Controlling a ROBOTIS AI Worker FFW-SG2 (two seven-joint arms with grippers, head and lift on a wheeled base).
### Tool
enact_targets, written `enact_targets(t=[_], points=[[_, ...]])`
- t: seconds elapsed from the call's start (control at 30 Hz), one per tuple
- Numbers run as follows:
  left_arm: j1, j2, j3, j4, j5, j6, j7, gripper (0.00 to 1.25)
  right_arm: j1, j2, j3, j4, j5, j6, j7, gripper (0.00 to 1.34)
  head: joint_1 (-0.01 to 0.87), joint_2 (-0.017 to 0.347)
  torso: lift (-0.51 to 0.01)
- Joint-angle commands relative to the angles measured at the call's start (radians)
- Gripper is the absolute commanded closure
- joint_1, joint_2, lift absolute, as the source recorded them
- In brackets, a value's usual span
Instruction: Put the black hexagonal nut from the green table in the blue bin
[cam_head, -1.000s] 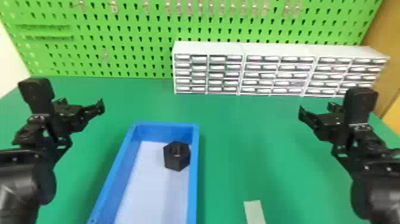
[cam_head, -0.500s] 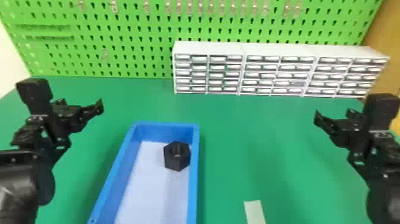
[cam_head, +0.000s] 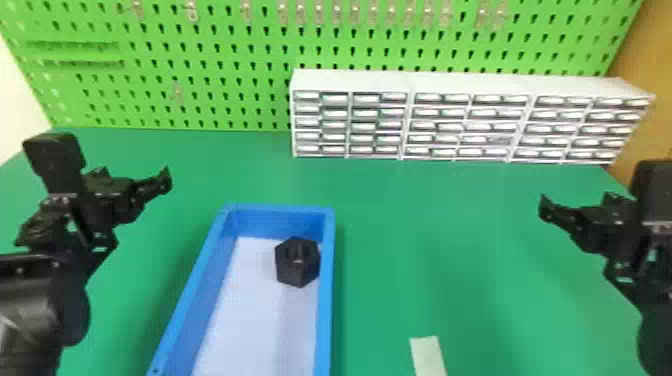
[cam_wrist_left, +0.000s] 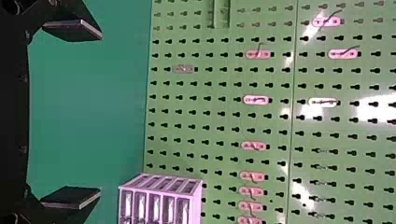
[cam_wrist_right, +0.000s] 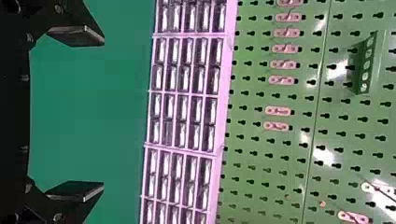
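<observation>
Head view: the right gripper (cam_wrist_right: 102, 114) has just shifted outward, to the robot's right, and a little nearer, away from the blue bin (cam_head: 327, 290). The black nut (cam_head: 298, 262) lies inside that bin, toward its far end and close by its right wall; whether it touches the wall I cannot tell. So the placing looks done, and the move reads as the arm going back to a waiting pose, with nothing more asked of it than to stay clear.

Set against the earlier frames, the nut and the bin have not moved on the green table (cam_head: 440, 280), and the left gripper (cam_wrist_left: 100, 113) is almost where it was, to the left of the bin. In the wrist views both grippers stand wide open and hold nothing.
</observation>
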Motion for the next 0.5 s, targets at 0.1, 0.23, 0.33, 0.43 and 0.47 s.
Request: enact_targets(t=[0.1, 0.23, 0.33, 0.43, 0.47], points=[[0.002, 0.000, 0.001, 0.000, 0.001, 0.000, 0.000, 0.11, -0.001, 0.007, -0.014, -0.002, 0.001, 0.005, 0.000, 0.22, 0.666, 0.032, -0.100], [0.002, 0.000, 0.001, -0.001, 0.001, 0.000, 0.000, 0.11, -0.001, 0.007, -0.015, -0.004, 0.002, 0.005, 0.000, 0.23, 0.666, 0.032, -0.100], [0.002, 0.000, 0.001, 0.000, 0.001, 0.000, 0.000, 0.11, -0.001, 0.008, -0.017, -0.004, 0.004, 0.005, 0.000, 0.22, 0.666, 0.032, -0.100], [0.001, 0.000, 0.002, -0.001, 0.003, 0.000, 0.000, 0.11, 0.001, 0.011, -0.026, -0.008, 0.005, 0.005, 0.000, 0.23, 0.666, 0.032, -0.100], [0.001, 0.000, 0.002, -0.001, 0.003, 0.000, 0.000, 0.11, 0.001, 0.013, -0.031, -0.010, 0.007, 0.005, 0.000, 0.23, 0.666, 0.032, -0.100]])
